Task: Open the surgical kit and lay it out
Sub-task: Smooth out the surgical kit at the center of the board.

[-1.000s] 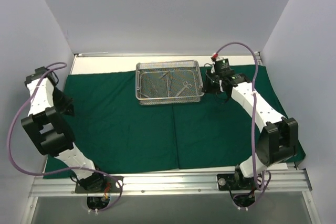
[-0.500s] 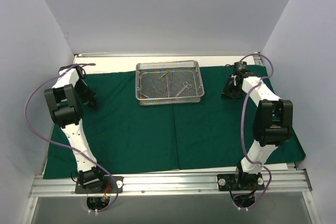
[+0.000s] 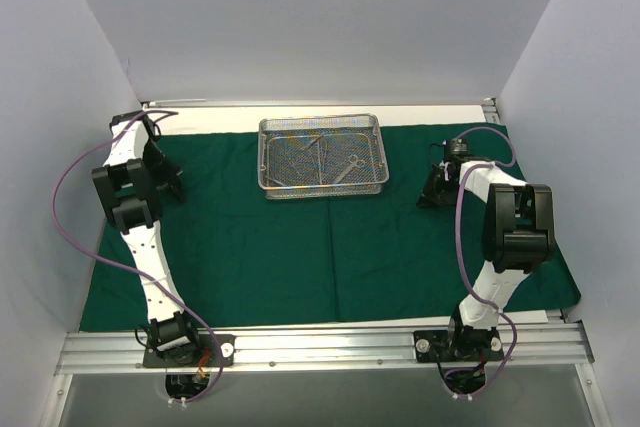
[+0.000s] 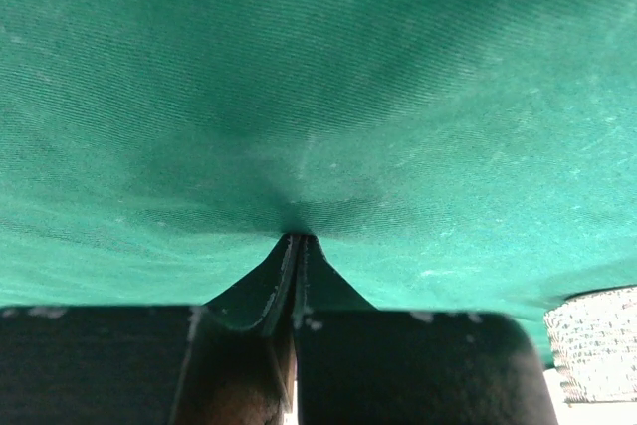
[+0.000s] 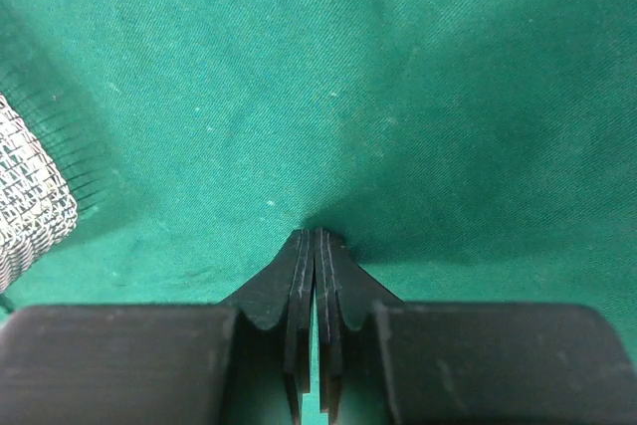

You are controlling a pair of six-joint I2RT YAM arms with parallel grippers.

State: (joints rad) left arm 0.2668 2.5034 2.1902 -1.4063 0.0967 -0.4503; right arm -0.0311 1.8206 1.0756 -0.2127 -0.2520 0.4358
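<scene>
Both arms have dropped onto the dark green cloth drape, which lies spread flat, one on each side of the rectangular silver wire-mesh tray at upper centre. The left gripper is clamped on a puckered pinch of drape at upper left. The right gripper has closed fully with its tips on the cloth; whether it caught any, I cannot tell. This looks like the start of a smoothing pull. There is one drape, one tray, at least two steel instruments and two grippers.

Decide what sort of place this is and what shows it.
Probably a robotics test booth: plain white walls, two robot arms bolted to a rail, a wire-mesh tray on a green drape.
</scene>
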